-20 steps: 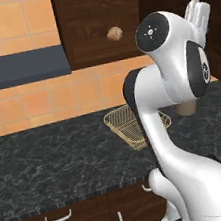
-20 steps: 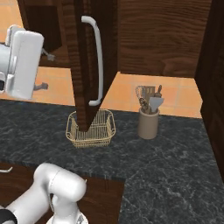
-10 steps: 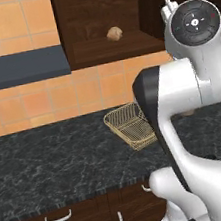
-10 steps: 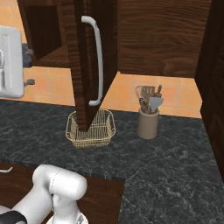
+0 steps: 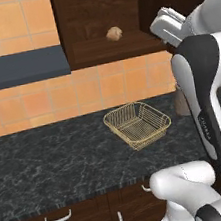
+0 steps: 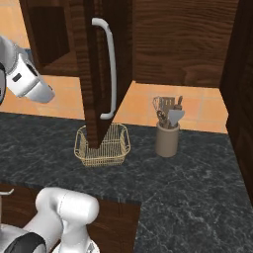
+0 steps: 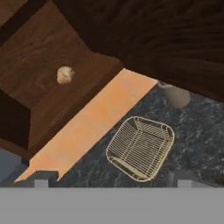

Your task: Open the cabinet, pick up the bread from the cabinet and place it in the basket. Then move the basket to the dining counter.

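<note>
A: How does the cabinet [image 6: 101, 74] look?

B: It is dark brown wood with a clear grain. Its door stands swung out, and a long rounded silver bar handle [image 6: 109, 69] runs vertically on it.

A: And the bread [image 5: 114, 33]?

B: It is a small round tan roll with a bumpy crust. It lies on the wooden shelf inside the cabinet, toward the back of the shelf, with nothing touching it.

A: Where is the basket [image 5: 138, 124]?

B: It stands on the black marbled counter [image 5: 50, 167], near the back edge by the orange tiled wall [image 5: 35, 99]. It is square and shallow, made of thin golden wire mesh with flared sides and a rounded rim. Nothing lies in it.

A: Something else beside it?

B: A tan cylindrical utensil holder [image 6: 167, 138] with grey utensils, further along the back edge, apart from the basket.

A: And the gripper [image 7: 109, 183]?

B: In the hand view its two small tips sit far apart, so it is spread wide and holds nothing. It is up in the air, apart from the bread.
</note>
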### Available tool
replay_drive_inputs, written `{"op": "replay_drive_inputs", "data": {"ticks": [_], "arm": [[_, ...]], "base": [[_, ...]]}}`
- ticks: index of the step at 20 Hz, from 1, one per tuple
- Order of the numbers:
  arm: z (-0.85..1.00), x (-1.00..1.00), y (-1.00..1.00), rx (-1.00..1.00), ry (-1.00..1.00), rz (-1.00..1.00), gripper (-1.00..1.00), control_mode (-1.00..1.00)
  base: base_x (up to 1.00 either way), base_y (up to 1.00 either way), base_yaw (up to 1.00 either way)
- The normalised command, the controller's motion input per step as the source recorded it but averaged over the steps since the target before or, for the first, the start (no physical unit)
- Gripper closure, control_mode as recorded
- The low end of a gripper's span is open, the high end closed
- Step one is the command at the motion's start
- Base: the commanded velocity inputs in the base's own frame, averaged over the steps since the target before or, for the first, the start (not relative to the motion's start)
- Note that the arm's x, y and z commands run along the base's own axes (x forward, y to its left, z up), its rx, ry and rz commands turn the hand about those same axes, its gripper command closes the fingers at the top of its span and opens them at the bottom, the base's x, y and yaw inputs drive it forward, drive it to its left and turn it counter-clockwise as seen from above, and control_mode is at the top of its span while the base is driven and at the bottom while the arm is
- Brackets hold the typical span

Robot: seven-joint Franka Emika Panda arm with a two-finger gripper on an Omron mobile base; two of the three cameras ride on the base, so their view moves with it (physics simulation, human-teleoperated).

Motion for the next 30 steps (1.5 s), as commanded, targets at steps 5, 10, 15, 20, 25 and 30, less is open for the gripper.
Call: {"op": "replay_drive_inputs", "data": {"ticks": [5, 10, 15, 20, 25, 30], "arm": [[-0.27, 0.79, 0.01, -0.40, 0.09, 0.50, -1.00, -1.00], [-0.17, 0.95, 0.09, -0.25, -0.07, 0.32, -1.00, -1.00], [-0.17, 0.87, 0.39, -0.16, -0.19, 0.11, -1.00, -1.00], [-0.07, 0.96, 0.15, -0.16, -0.09, -0.11, -1.00, -1.00], [0.08, 0.82, 0.00, -0.08, 0.01, -0.14, -1.00, -1.00], [0.07, 0.72, 0.00, 0.00, -0.01, -0.01, -1.00, -1.00]], "base": [[0.00, 0.00, 0.00], [0.00, 0.00, 0.00], [0.00, 0.00, 0.00], [0.00, 0.00, 0.00], [0.00, 0.00, 0.00], [0.00, 0.00, 0.00]]}}
